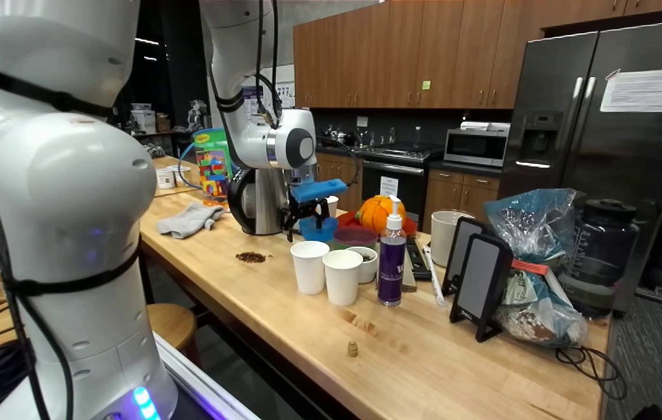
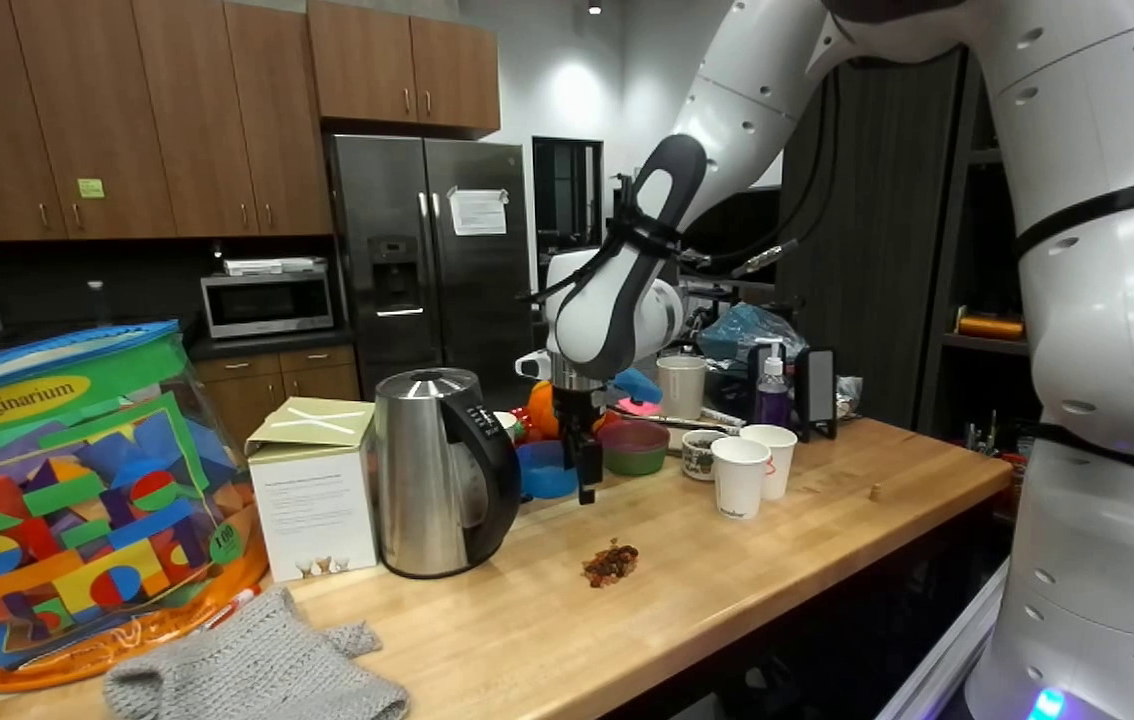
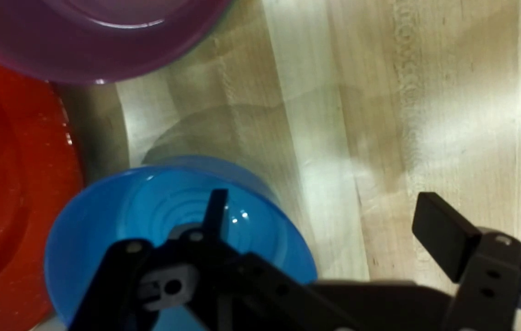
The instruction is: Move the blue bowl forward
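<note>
The blue bowl (image 1: 318,230) stands on the wooden table, near the kettle, and also shows in an exterior view (image 2: 543,468). In the wrist view the blue bowl (image 3: 90,230) fills the lower left, empty where I can see inside. My gripper (image 3: 324,212) is open, its fingers wide apart. One finger is over or inside the bowl; the other is outside it, above bare wood. The bowl's near rim lies between the fingers, and neither finger visibly presses it. In both exterior views the gripper (image 1: 304,231) points down at the bowl. The arm hides part of the bowl's lower side.
A purple-green bowl (image 2: 633,447) and a red plate (image 3: 8,184) with an orange pumpkin (image 1: 379,213) are close to the blue bowl. A steel kettle (image 2: 427,475) stands beside it. White cups (image 1: 342,277) and a pile of brown bits (image 2: 611,565) are nearby.
</note>
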You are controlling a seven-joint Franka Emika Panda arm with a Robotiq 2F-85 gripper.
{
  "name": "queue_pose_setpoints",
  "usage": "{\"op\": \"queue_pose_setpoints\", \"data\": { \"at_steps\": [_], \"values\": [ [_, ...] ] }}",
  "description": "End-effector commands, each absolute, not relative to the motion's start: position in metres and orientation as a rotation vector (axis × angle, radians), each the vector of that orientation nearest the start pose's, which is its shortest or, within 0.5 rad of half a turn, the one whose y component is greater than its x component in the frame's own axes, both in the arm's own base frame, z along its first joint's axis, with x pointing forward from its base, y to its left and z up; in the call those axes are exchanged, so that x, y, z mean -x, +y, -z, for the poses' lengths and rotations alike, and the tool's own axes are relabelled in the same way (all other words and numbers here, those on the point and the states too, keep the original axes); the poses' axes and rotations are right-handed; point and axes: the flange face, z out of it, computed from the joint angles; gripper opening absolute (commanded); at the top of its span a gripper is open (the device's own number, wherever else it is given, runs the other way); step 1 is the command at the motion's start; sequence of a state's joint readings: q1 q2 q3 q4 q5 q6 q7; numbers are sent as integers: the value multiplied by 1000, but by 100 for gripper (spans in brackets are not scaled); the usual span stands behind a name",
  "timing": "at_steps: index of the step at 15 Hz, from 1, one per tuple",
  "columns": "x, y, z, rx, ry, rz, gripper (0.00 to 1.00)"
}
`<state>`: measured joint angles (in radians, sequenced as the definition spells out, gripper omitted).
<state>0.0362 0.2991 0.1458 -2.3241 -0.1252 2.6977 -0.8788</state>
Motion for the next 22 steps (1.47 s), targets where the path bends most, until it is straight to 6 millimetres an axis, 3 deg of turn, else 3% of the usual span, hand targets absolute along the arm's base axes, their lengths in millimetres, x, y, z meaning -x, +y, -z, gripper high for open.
{"op": "queue_pose_setpoints", "data": {
  "at_steps": [1, 6, 10, 22],
  "values": [
    [-518, 107, -224, 2630, -1685, 169, 100],
    [-508, 128, -243, 2559, -1669, 214, 100],
    [-502, 133, -247, 2543, -1668, 210, 100],
    [-482, 104, -230, 2593, -1520, 149, 100]
  ]
}}
